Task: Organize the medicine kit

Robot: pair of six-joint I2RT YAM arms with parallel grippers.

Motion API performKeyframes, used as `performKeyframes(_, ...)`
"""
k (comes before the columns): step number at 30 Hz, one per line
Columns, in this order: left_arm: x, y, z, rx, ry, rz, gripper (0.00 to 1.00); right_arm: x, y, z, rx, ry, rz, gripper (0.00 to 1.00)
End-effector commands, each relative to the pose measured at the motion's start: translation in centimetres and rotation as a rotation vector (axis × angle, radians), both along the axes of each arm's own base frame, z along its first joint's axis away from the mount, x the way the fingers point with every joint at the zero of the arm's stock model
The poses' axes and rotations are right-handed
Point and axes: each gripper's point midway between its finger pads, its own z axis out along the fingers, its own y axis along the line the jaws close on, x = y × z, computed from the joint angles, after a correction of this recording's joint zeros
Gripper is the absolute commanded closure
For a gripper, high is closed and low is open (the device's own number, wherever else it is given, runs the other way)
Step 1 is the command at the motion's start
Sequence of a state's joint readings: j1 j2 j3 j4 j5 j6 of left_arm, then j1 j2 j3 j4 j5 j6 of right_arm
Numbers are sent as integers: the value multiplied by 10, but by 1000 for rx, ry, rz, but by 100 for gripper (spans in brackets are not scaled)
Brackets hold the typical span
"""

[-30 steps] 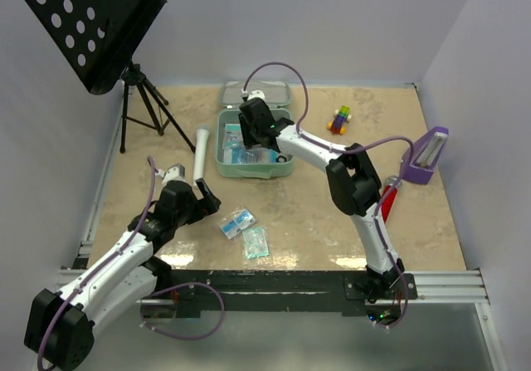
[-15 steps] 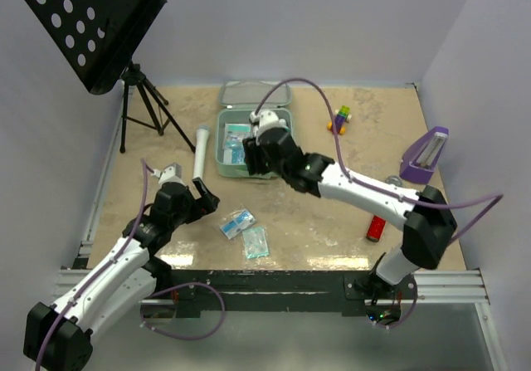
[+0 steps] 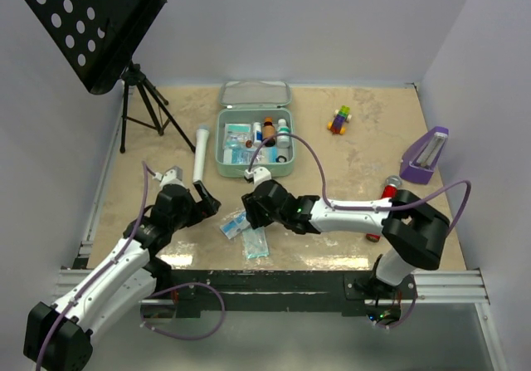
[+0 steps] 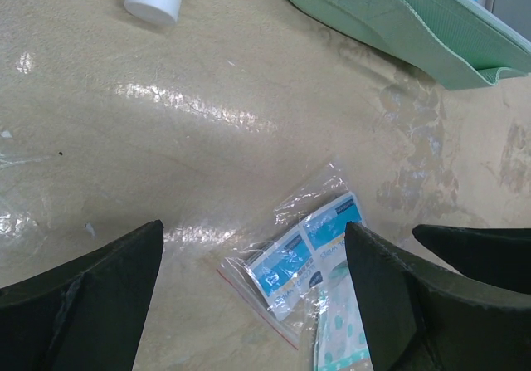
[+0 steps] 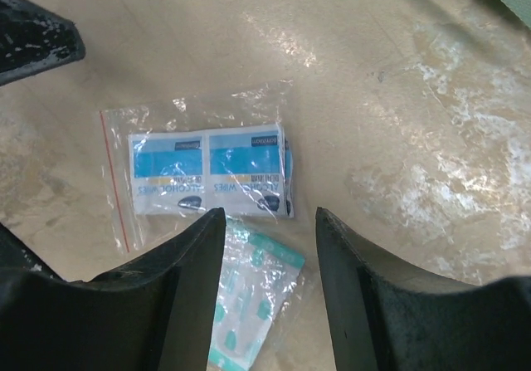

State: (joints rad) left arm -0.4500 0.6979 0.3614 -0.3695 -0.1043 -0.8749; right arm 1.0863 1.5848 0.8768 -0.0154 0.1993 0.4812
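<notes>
Now the right hand hovered half-spread and empty over a bagged wipes packet on the bench — the left hand gaped empty nearby. Behind, the medicine kit lay open. Next, probably: lower, pinch the bag.

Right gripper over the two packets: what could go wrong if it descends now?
1. The wipes bag and the green-dotted packet overlap, so the right gripper may pinch both or drag one.
2. The left gripper stands open close beside them; the two could collide.
</notes>
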Motion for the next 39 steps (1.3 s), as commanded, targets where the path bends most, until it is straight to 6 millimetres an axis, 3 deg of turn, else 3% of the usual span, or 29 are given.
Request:
performKeyframes(1, 0, -3, 6, -31, -14, -1, 5, 13, 24, 6, 77, -26, -24, 48)
performKeyframes(7, 0, -3, 6, -34, -18, -2, 5, 12, 27, -26, 14, 16, -25, 48)
performKeyframes(12, 0, -3, 6, -33, -18, -3, 5, 11, 22, -33, -3, 23, -35, 54)
performKeyframes(17, 0, -3, 5, -30, -18, -5, 5, 5, 16, -32, -1, 32, -26, 77)
performKeyframes(21, 1, -3, 6, -31, -19, -5, 5, 6, 10, -19, 21, 20, -50, 99)
performKeyframes(24, 1, -3, 6, -29, -18, -6, 5, 7, 10, 15, 74, 1, -65, 100)
performKeyframes(30, 3, -3, 12, -33, -31, 1, 6, 13, 9, 130, 266, -115, -83, 100)
performKeyframes(33, 6, -4, 20, -39, -44, 4, 5, 25, 4, 168, 272, -186, -113, 100)
performKeyframes(35, 8, -4, 25, -40, -57, 7, 5, 44, -2, 186, 264, -228, -143, 100)
performKeyframes(39, 12, -5, 29, -42, -65, 11, 5, 99, -20, 224, 328, -293, -216, 100)
